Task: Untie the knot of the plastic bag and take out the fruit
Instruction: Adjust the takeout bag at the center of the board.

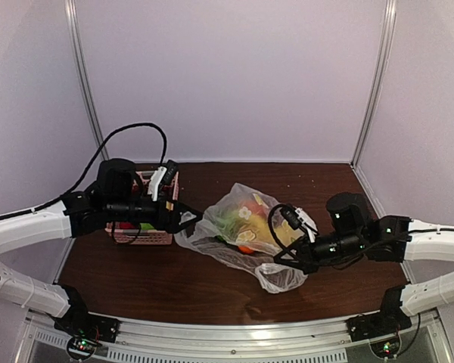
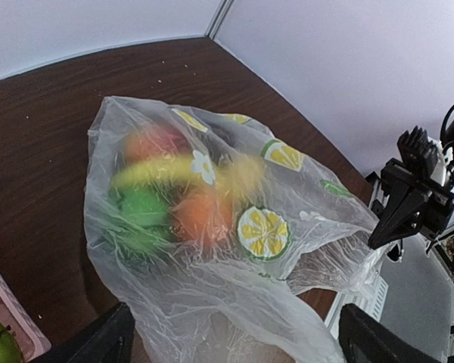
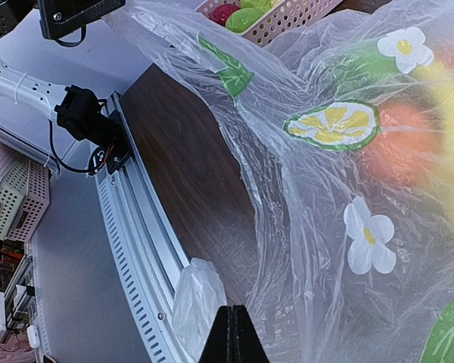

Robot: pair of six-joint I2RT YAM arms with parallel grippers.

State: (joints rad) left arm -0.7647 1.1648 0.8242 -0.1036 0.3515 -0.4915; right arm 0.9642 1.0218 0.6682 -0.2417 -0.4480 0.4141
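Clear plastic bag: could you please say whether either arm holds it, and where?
The right fingers pinch the clear plastic bag at its near edge; the left fingers stand open.

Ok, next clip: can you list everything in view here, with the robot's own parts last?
bag: one, clear with lemon and flower prints, lying mid-table
fruit in bag: at least four, orange, long yellow, red, green, seen through the film
basket: one, pink, left of the bag
fruit in basket: green and red, count unclear
table: one, dark brown
left tool: one, black, open, straddling the bag's left end
right tool: one, black, shut, at the bag's near right corner; grip on film unclear
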